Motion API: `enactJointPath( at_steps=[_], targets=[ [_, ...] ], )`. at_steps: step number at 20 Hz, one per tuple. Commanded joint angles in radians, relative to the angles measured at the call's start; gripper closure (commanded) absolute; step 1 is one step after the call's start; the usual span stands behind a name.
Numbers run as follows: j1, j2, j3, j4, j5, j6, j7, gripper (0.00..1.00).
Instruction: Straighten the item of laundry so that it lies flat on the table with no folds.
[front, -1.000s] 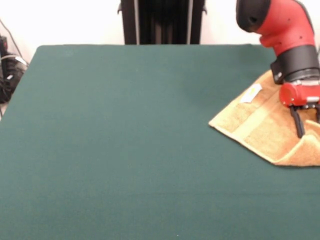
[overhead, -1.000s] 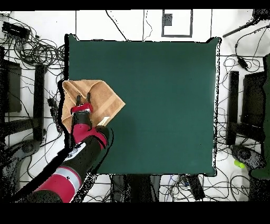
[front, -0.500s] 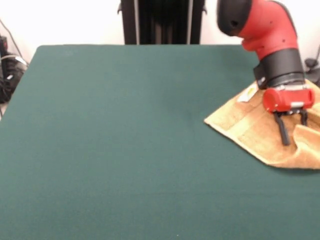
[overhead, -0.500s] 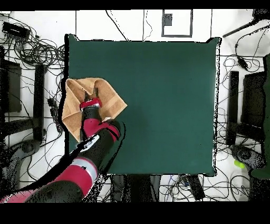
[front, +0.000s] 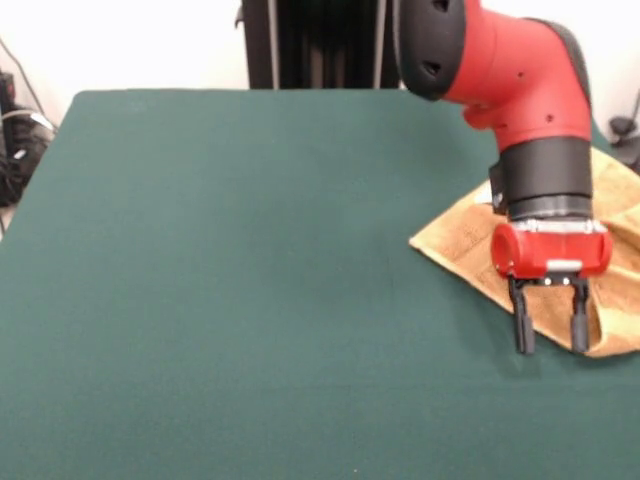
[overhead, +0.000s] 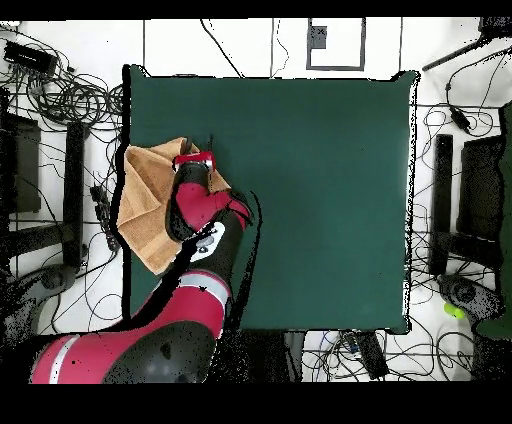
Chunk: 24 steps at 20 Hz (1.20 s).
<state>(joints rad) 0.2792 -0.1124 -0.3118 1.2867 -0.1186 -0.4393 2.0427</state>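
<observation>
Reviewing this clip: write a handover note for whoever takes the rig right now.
End effector: open, empty, fingers pointing down at the towel's near edge in the front view.
Towel: at one side edge of the table, part hanging over; a fold stands up along one edge.
Done: nothing finished.
Left: pull it fully onto the table and spread it flat.

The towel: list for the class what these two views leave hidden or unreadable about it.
- Front view: the towel runs off the right edge, so its full outline is cut off.
- Overhead view: the arm covers much of the towel; its folds cannot be counted.
- Both views: whether the end effector touches cloth or table is unclear.
</observation>
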Motion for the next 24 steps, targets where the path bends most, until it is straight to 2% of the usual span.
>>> enactJointPath(
  at_steps=[1, 3, 5, 8, 10, 12, 14, 17, 20, 22, 24],
  targets=[
    [-0.009, -0.092, 0.187, -0.150, 0.072, 0.320, 0.081, 0.00],
    [-0.008, -0.084, 0.179, -0.195, 0.105, 0.367, 0.081, 0.00],
    [0.015, -0.040, 0.129, -0.259, 0.168, 0.378, 0.092, 0.00],
    [0.073, 0.066, -0.014, -0.380, 0.344, 0.408, 0.132, 0.00],
    [0.124, 0.182, -0.193, -0.491, 0.517, 0.475, 0.167, 0.00],
    [0.137, 0.222, -0.256, -0.536, 0.566, 0.535, 0.179, 0.00],
    [0.135, 0.181, -0.190, -0.491, 0.527, 0.549, 0.152, 0.00],
    [0.067, -0.004, 0.081, -0.254, 0.318, 0.422, 0.079, 0.00],
    [-0.011, -0.152, 0.253, -0.061, 0.193, 0.385, 0.072, 0.00],
    [-0.072, -0.251, 0.353, 0.076, 0.125, 0.392, 0.068, 0.00],
    [-0.104, -0.305, 0.401, 0.162, 0.069, 0.391, 0.077, 0.00]
  ],
)
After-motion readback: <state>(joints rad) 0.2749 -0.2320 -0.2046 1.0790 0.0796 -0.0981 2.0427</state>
